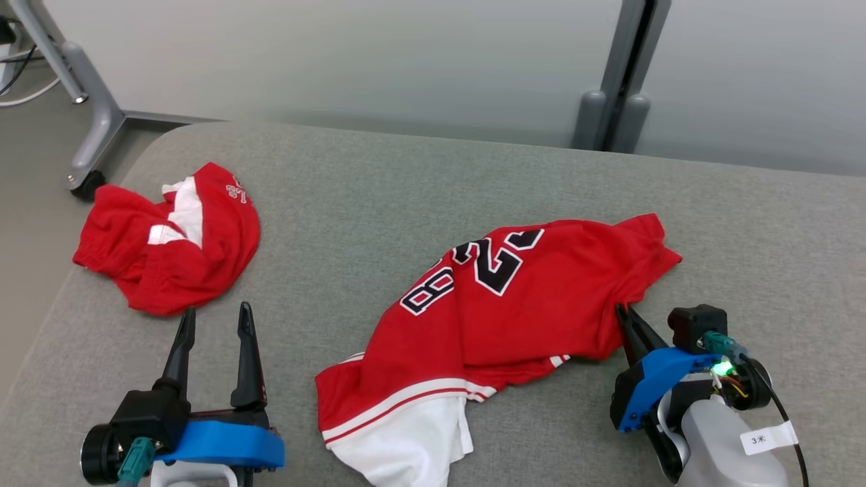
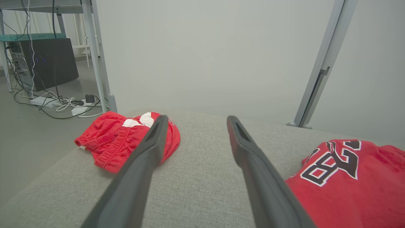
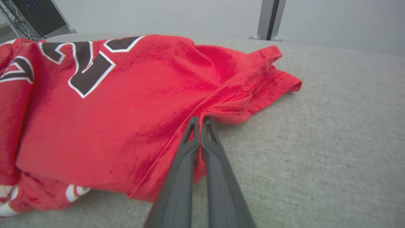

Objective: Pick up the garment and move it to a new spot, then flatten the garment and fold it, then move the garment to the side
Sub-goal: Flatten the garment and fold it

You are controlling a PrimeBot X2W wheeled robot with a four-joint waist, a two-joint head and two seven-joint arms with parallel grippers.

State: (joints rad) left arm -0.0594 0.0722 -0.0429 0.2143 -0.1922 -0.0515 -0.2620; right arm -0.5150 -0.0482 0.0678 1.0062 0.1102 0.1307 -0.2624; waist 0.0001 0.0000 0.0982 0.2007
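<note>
Red jersey (image 1: 534, 311) with black numerals (image 1: 496, 269), grey cushion (image 1: 406, 182).

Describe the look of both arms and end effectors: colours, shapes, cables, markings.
The left end effector and right end effector each have two long, tapered dark fingers on a black body with a blue bracket and a teal plug. The right arm has a pale forearm, a white label, a black cable and a green light.
</note>
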